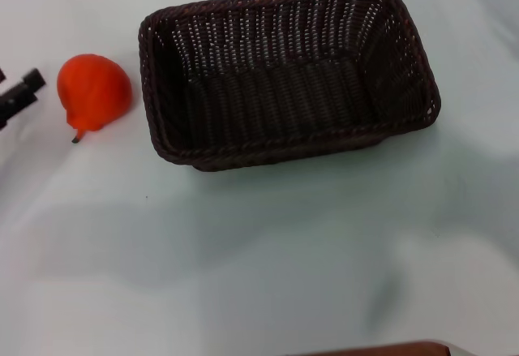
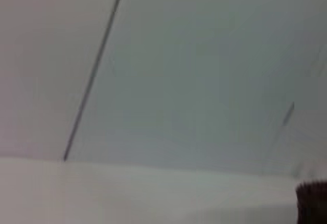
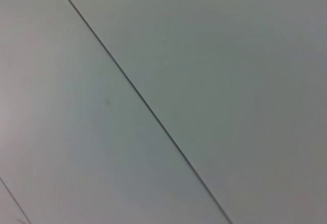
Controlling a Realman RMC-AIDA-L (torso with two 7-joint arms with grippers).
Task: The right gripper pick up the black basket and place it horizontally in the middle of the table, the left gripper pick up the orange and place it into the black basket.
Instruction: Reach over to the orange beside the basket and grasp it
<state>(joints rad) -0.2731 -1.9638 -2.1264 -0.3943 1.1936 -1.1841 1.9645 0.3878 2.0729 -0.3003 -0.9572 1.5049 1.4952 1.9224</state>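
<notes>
The black basket (image 1: 288, 72) lies lengthwise across the middle of the table (image 1: 259, 242), open side up and empty. The orange (image 1: 93, 90) rests on the table just left of the basket, stem end toward me. My left gripper (image 1: 18, 96) shows at the far left edge, its black fingertips a short way left of the orange and apart from it. A dark corner of the basket (image 2: 311, 203) shows in the left wrist view. My right gripper is out of view; its wrist view holds only pale panels with a dark seam.
A brown edge (image 1: 381, 349) shows at the bottom of the head view. Bare table lies in front of the basket and to its right.
</notes>
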